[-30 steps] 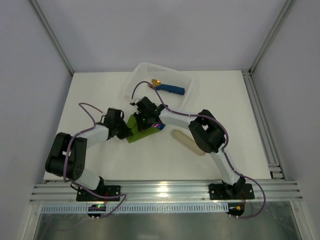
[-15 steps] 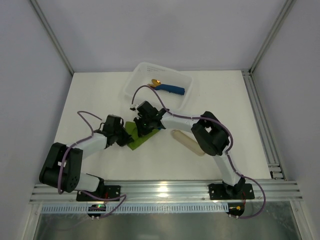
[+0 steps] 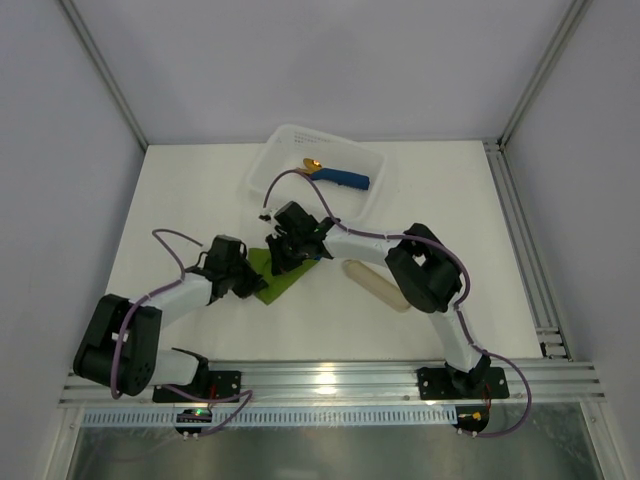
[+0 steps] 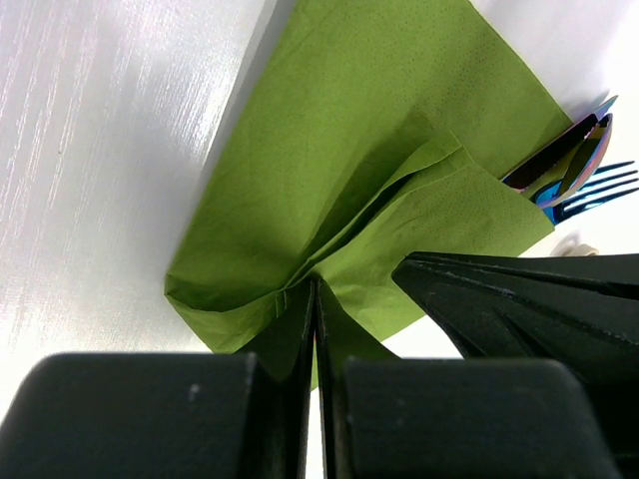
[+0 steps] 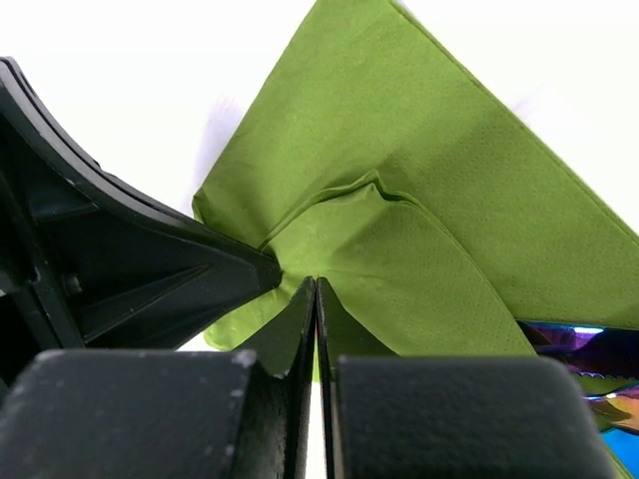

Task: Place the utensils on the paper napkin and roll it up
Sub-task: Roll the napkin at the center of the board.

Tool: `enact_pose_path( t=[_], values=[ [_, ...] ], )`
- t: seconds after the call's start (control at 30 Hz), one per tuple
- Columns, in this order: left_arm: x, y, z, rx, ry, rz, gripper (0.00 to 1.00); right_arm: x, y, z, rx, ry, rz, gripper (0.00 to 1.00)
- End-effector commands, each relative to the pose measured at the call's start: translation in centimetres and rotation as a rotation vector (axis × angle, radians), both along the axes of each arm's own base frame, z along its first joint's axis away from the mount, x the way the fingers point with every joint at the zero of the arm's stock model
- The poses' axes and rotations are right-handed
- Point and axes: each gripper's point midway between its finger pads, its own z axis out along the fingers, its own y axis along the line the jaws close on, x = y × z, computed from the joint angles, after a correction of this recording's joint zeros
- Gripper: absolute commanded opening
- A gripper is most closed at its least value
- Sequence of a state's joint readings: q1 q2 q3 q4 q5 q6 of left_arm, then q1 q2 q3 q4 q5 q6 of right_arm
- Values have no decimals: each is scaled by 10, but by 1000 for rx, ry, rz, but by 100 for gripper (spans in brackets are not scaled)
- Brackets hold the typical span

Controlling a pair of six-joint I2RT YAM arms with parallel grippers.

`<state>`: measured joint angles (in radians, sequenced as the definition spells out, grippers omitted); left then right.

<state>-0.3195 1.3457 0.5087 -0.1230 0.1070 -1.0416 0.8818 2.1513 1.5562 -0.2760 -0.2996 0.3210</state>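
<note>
Top external view: on the white tabletop (image 3: 180, 190), the left gripper (image 3: 250, 284) sits low at the left edge of the thin olive-green square paper napkin (image 3: 273, 285), which lies partly folded over itself near the middle. The left wrist view shows this gripper's fingers pressed together, pinching a raised fold of the green paper. Just right of it, the right gripper (image 3: 284, 260) rests on the napkin's far side. In the right wrist view its fingers are also closed, but with no paper pinched between them, almost tip to tip with the left one. Slim iridescent purple-blue metal utensils (image 4: 574, 160) poke out from under the folded flap, fork tines showing. Farther right lies a beige rounded oblong piece (image 3: 375, 285). Behind, a clear plastic tub (image 3: 375, 165) holds a blue rolled napkin (image 3: 343, 179) with gold cutlery (image 3: 312, 165).
</note>
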Motion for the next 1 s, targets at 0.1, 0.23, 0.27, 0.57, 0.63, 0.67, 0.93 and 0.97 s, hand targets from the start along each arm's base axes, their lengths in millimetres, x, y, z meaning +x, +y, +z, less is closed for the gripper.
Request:
enact_pose_path(
  t=[0.1, 0.23, 0.27, 0.57, 0.63, 0.67, 0.93, 0.97],
  values=[
    [-30, 10, -19, 66, 92, -10, 0, 6, 17, 18, 67, -27, 7, 4],
    [-30, 11, -14, 76, 79, -11, 0, 5, 18, 13, 66, -12, 9, 4],
    [-29, 11, -12, 75, 71, -13, 0, 5, 18, 10, 64, -8, 7, 4],
    [-29, 6, -4, 90, 51, -52, 0, 3, 13, -10, 16, 26, -3, 4],
    [-28, 4, -1, 82, 47, -61, 0, 3, 12, -12, 9, 27, -6, 4],
    [-28, 3, 0, 77, 42, -70, 1, 4, 11, -14, 3, 24, -12, 4],
    [-35, 0, 10, 67, 17, -84, 1, 5, 11, -16, -7, 19, -13, 4],
    [-36, 0, 11, 66, 16, -86, 1, 5, 11, -16, -7, 21, -12, 4]
  ],
)
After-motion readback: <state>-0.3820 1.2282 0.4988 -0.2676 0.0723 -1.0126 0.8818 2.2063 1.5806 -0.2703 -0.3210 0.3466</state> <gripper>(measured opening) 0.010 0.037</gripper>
